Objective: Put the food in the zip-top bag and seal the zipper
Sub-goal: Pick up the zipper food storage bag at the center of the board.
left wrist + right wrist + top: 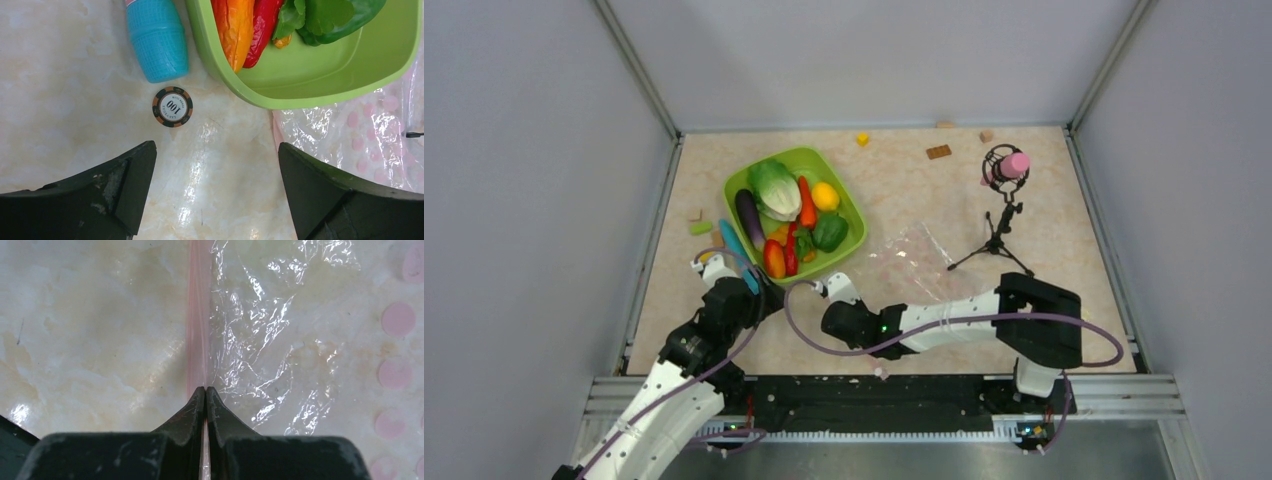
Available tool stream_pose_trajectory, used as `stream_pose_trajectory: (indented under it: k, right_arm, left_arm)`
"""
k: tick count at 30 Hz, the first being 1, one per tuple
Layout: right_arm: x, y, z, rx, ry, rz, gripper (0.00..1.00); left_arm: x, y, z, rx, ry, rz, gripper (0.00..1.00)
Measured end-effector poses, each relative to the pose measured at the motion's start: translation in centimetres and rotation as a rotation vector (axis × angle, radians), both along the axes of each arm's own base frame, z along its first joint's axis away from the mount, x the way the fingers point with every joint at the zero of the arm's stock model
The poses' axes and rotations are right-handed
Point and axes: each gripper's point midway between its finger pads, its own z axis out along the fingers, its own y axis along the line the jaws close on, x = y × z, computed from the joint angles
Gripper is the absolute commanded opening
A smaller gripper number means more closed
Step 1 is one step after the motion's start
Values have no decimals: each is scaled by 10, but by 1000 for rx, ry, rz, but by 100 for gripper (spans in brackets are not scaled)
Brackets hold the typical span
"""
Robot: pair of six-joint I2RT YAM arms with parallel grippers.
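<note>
The food lies in a lime-green tray: cabbage, eggplant, carrot, lemon, green pepper, red chilli. The clear zip-top bag lies flat and empty on the table, right of the tray. My right gripper is shut on the bag's pink zipper, at the strip's near end. My left gripper is open and empty, low over bare table, just short of the tray's near corner. The bag's edge shows by its right finger.
A blue bottle and a poker chip lie left of the tray, ahead of my left gripper. A small microphone on a tripod stands at the back right. Small blocks lie along the back edge and left of the tray.
</note>
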Motion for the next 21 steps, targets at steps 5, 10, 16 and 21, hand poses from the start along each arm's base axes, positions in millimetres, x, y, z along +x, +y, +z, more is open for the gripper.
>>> stream_pose_trajectory:
  k: [5, 10, 16, 21]
  right_arm:
    - [-4, -4, 14, 66, -2, 12, 0]
    - [-12, -1, 47, 225, -2, 53, 0]
    - [-11, -1, 90, 396, -34, 47, 0]
    - [-8, -1, 106, 462, -49, 37, 0]
  left_arm:
    - [-1, -3, 0, -9, 4, -15, 97]
    - [-3, -30, 5, -82, -20, -157, 98]
    - [-14, -77, 25, -246, -126, -418, 96]
    - [-22, -106, 38, -380, -212, -570, 85]
